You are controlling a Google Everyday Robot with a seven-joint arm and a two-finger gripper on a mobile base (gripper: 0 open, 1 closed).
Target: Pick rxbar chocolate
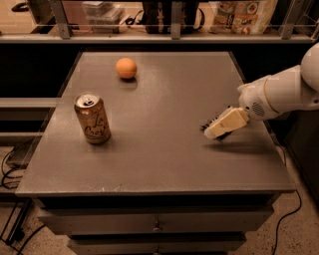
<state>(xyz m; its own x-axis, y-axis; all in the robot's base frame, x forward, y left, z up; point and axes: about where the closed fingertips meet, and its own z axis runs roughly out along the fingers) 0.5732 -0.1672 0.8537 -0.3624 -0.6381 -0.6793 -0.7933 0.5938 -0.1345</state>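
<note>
The rxbar chocolate (209, 122) is a flat black bar lying on the right side of the grey table (164, 149). Only its dark far-left edge shows, because the rest is hidden under the gripper. My gripper (215, 130) is cream-coloured and reaches in from the right on a white arm (284, 92). It sits low, directly over the bar and right at the table surface. I cannot tell whether it touches the bar.
A tan drink can (92, 119) stands upright on the left side of the table. An orange ball (126, 68) lies at the far centre-left. A shelf with bags and clutter (239, 15) runs behind the table. Drawers (157, 226) are below the front edge.
</note>
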